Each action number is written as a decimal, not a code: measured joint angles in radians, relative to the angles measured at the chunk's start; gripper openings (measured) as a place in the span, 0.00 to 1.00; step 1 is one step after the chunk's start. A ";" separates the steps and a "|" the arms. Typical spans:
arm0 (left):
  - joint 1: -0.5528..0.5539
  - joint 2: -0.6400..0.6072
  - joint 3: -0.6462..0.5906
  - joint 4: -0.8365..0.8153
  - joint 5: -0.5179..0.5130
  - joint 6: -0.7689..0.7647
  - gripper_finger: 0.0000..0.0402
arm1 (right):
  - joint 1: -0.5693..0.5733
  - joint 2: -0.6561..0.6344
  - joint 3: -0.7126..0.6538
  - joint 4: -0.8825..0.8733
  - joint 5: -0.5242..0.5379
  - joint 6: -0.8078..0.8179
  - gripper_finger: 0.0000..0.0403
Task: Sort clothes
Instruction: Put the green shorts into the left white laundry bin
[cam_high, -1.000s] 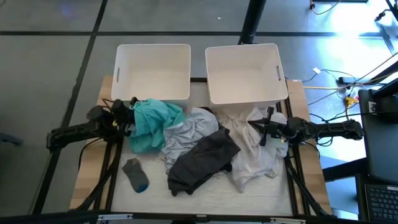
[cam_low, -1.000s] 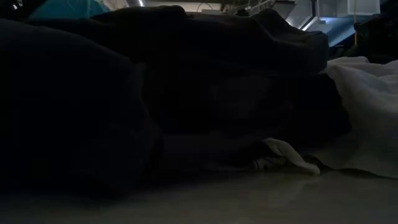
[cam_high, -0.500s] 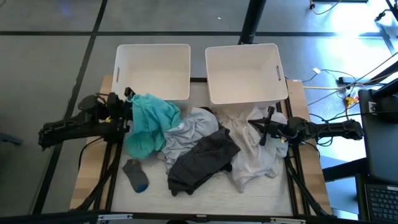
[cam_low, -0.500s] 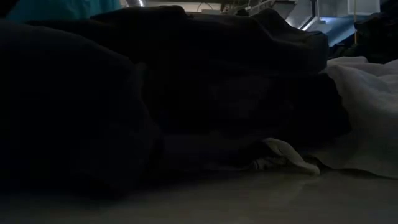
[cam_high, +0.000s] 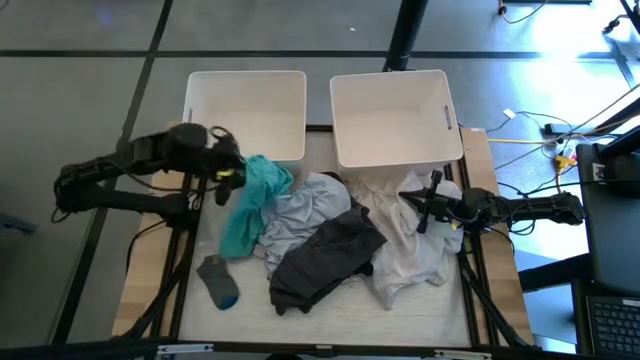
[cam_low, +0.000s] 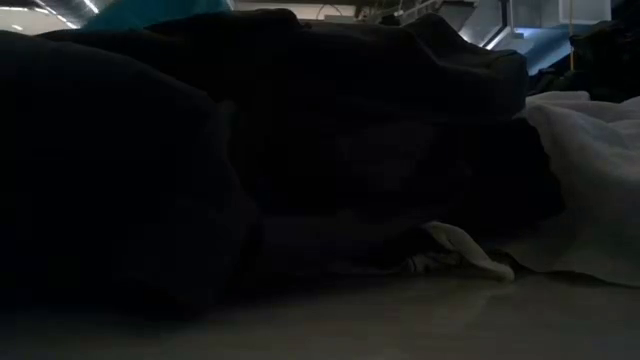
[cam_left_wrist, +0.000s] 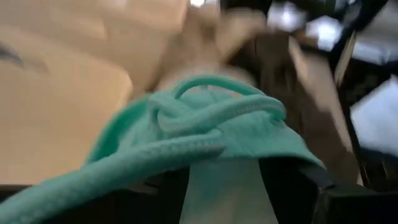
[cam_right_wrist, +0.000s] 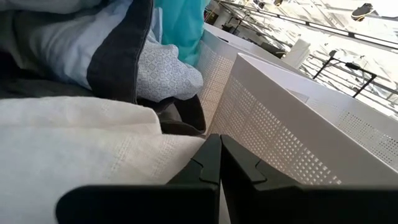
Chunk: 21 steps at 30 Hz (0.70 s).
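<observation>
The clothes lie heaped on the table. A teal garment (cam_high: 245, 205) is at the left, with a light grey one (cam_high: 300, 210) beside it. A dark grey one (cam_high: 325, 255) lies in the middle and a white one (cam_high: 415, 250) at the right. A grey sock (cam_high: 217, 280) lies alone near the front left. My left gripper (cam_high: 228, 172) is raised beside the left bin, its fingers apart, with the teal garment (cam_left_wrist: 205, 130) bunched over them. My right gripper (cam_high: 432, 205) is shut low over the white garment, close to the right bin's wall (cam_right_wrist: 280, 137). My left gripper's fingers (cam_left_wrist: 292, 186) stand apart, and a bunched, hemmed edge (cam_left_wrist: 186, 149) of the teal garment lies over and between them. The fingers point toward the table's right. The garment hangs from there in a long strip, its lower end (cam_high: 235, 240) on the table. My right gripper is shut just above the white cloth (cam_right_wrist: 93, 143); I cannot tell whether it touches it.
Two white bins stand at the table's far edge, the left bin (cam_high: 245, 74) and the right bin (cam_high: 390, 75). In the low view, dark cloth (cam_low: 250, 150) fills nearly the whole picture. Bare tabletop (cam_high: 340, 300) shows along the near edge.
My left gripper has risen and gone toward the far edge and the left bin, then a little toward the right. It has drawn the upper part of the teal garment with it. The garment has stretched from a spread heap into a narrow strip, its lower end staying down.
</observation>
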 joint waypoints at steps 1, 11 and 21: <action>-0.006 0.027 0.027 -0.063 0.001 -0.012 0.45 | 0.000 0.000 0.000 -0.001 0.000 0.000 0.02; -0.024 0.126 0.166 -0.439 0.016 -0.273 0.45 | 0.000 0.000 0.000 -0.002 0.001 -0.004 0.02; -0.180 0.166 0.056 -0.323 -0.143 -0.341 0.45 | 0.000 0.000 0.000 -0.011 0.006 -0.049 0.02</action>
